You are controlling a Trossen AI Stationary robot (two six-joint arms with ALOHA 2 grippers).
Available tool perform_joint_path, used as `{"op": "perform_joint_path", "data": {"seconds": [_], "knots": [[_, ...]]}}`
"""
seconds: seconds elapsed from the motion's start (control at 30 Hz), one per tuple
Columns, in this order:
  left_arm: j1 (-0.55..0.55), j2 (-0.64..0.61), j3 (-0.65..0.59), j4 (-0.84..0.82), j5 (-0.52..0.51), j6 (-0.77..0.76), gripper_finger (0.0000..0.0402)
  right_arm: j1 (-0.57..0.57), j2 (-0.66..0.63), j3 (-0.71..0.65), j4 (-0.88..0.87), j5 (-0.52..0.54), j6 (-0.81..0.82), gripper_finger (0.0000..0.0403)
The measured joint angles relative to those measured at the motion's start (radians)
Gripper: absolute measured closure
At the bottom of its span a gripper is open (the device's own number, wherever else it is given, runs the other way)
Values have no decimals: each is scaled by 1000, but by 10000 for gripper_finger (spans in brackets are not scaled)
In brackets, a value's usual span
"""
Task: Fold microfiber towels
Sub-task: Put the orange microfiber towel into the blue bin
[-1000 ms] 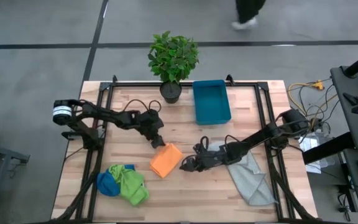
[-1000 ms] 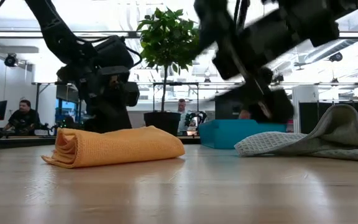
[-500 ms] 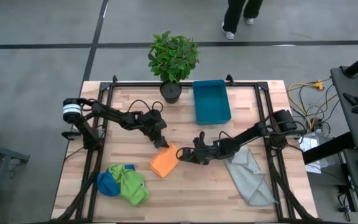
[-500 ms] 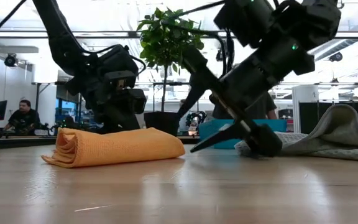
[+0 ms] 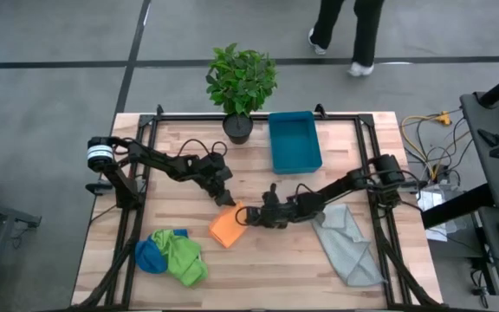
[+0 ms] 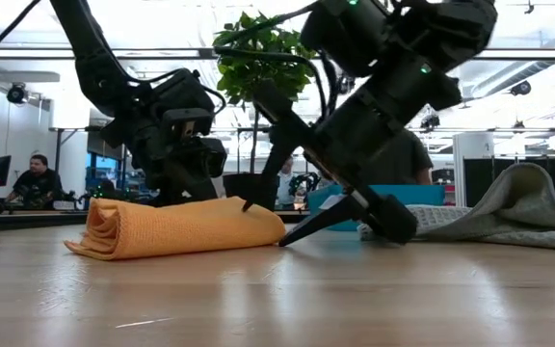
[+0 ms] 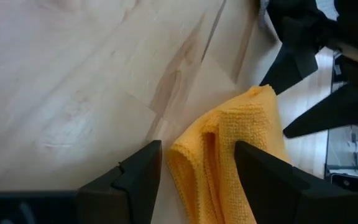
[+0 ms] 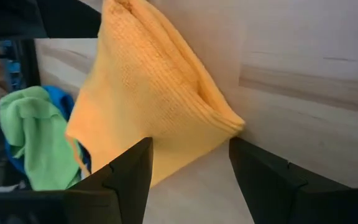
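The folded orange towel (image 5: 227, 228) lies flat on the table's middle. My left gripper (image 5: 226, 199) is open at the towel's far corner (image 7: 211, 146), one finger on each side of it. My right gripper (image 5: 248, 215) is open at the towel's right corner (image 8: 227, 121). In the low view one finger (image 6: 258, 106) slants over the towel's end and the other (image 6: 311, 224) lies low by the table. The lime green towel (image 5: 184, 256) and the blue towel (image 5: 148, 255) lie bunched at the near left. The pale grey towel (image 5: 346, 244) lies at the right. My left gripper stands low over the orange towel's far corner (image 7: 194, 155) with its fingers open on either side; I cannot tell whether they touch it. My right gripper comes slanting down from the table's right, its open fingers above and below the towel's right end (image 6: 270, 224); I cannot tell whether they touch it.
A teal bin (image 5: 294, 141) and a potted plant (image 5: 241, 85) stand at the far edge. Black frame rails (image 5: 141, 173) run along the left and right sides. A person walks beyond the far edge. Bare wood lies near the front middle.
My right gripper has come down low to the table. The orange towel has stayed where it was.
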Motion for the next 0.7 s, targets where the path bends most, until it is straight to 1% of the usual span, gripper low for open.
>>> {"op": "perform_joint_path", "data": {"seconds": [0.1, 0.2, 0.3, 0.43, 0.53, 0.63, 0.7], "knots": [[3, -11, 0, -5, 2, -5, 210, -4, 2, 30, -32, -2, -62, 192], [5, -33, -1, -15, 42, 7, 210, -5, -5, 53, -48, -8, -196, 192], [-1, -66, -4, -66, 97, 51, 210, -5, -24, 76, -57, -24, -383, 192], [-30, -137, -23, -231, 89, 169, 210, 31, -54, 125, -110, -63, -653, 192], [-58, -209, -37, -351, 17, 264, 210, 73, -58, 164, -188, -72, -843, 192], [-98, -302, -46, -490, -134, 362, 211, 105, -63, 197, -229, -61, -1022, 191], [-134, -365, -47, -560, -246, 423, 211, 123, -65, 208, -262, -36, -1083, 191]]}}
